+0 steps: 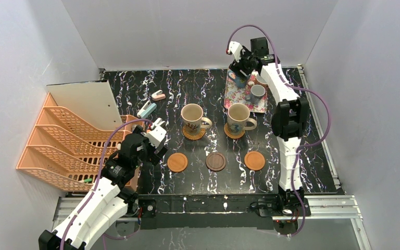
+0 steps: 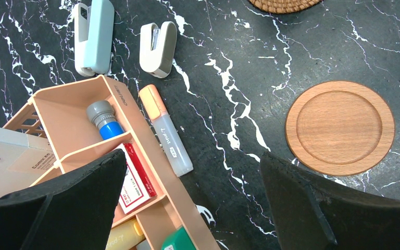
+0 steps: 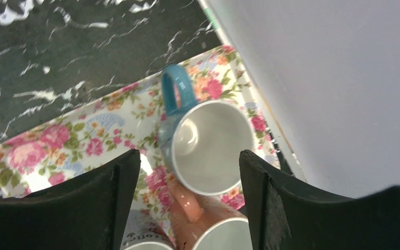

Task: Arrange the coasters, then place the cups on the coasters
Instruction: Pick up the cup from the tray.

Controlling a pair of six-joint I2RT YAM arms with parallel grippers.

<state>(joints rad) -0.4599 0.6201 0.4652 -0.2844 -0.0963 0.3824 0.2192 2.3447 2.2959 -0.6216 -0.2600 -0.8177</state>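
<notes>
Black, white-veined stone forms the surface (image 1: 302,156) on which all items are set.

Overhead view: two woven coasters are recorded at the centre of the frame. The first woven coaster (image 1: 194,134) carries a large beige cup (image 1: 192,117). The second woven coaster (image 1: 233,133), to its right, carries a matching beige cup (image 1: 238,116). Below them, a row of three bare discs is noted: a smooth orange-brown coaster (image 1: 177,162), a dark brown coaster (image 1: 215,161) and a second orange-brown coaster (image 1: 254,160), all set apart from one another. A floral tray (image 1: 239,98) lies above and right of centre, with a small cup (image 1: 258,92) standing on it.

Right wrist view: the right pincer (image 3: 187,154) is held over the tray with its fingers spread wide. A blue-handled cup (image 3: 208,148) is seen upright between them, on the tray by the wall. Contact with the cup cannot be told, and no grip is evident. A pink-handled cup (image 3: 216,229) is touching the blue-handled one at the lower edge of the frame.

Left wrist view: the left pincer (image 2: 192,156) is found wide open with nothing held, above the surface. A peach organiser (image 2: 73,99) lies to the left of the frame, and the first smooth coaster lies to the right.
</notes>
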